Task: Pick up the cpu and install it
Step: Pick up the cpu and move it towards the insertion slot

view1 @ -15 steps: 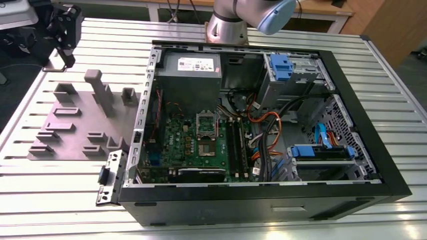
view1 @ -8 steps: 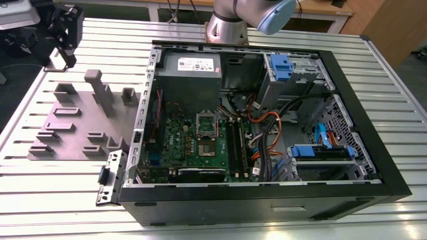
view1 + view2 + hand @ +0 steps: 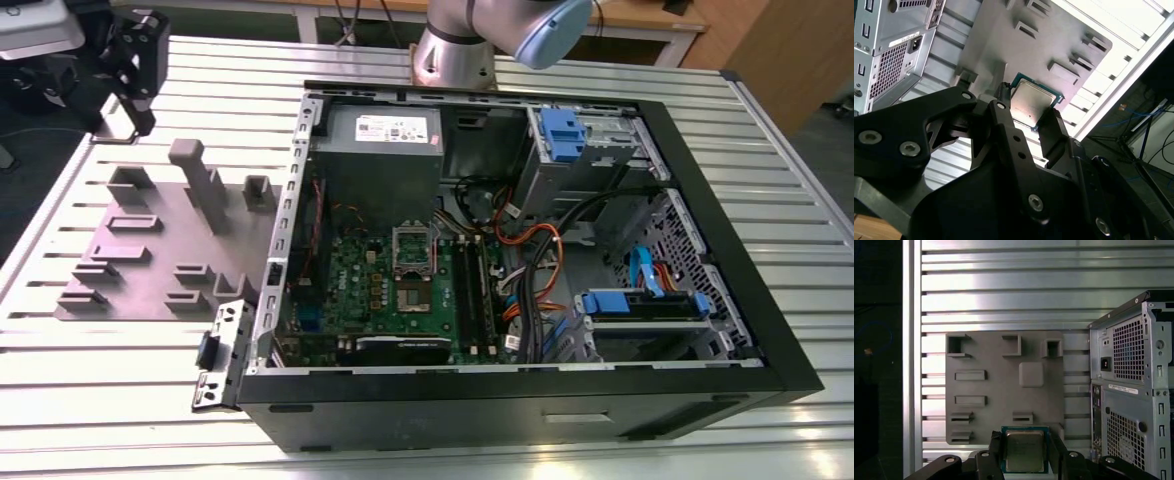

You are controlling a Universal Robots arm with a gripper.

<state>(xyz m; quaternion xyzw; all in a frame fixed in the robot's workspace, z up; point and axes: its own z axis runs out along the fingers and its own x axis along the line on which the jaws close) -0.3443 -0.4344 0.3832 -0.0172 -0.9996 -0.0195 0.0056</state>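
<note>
beyond the fingers stand the computer case point(image 3: 1126, 390) and the grey fixture plate point(image 3: 1004, 390); between the fingers the gripper point(image 3: 1025, 444) pinches the cpu point(image 3: 1024, 452) by opposite edges. carrying probably goes best level, grip firm. the exterior view adds the motherboard socket point(image 3: 414, 246); both wrist views give the pinch.

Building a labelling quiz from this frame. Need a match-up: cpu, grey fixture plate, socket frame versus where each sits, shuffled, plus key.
1. cpu
2. grey fixture plate
3. socket frame

A. on the green motherboard inside the case
B. clamped in the gripper
C. flat on the slatted table, beside the case

Pairs: 1-B; 2-C; 3-A
</note>
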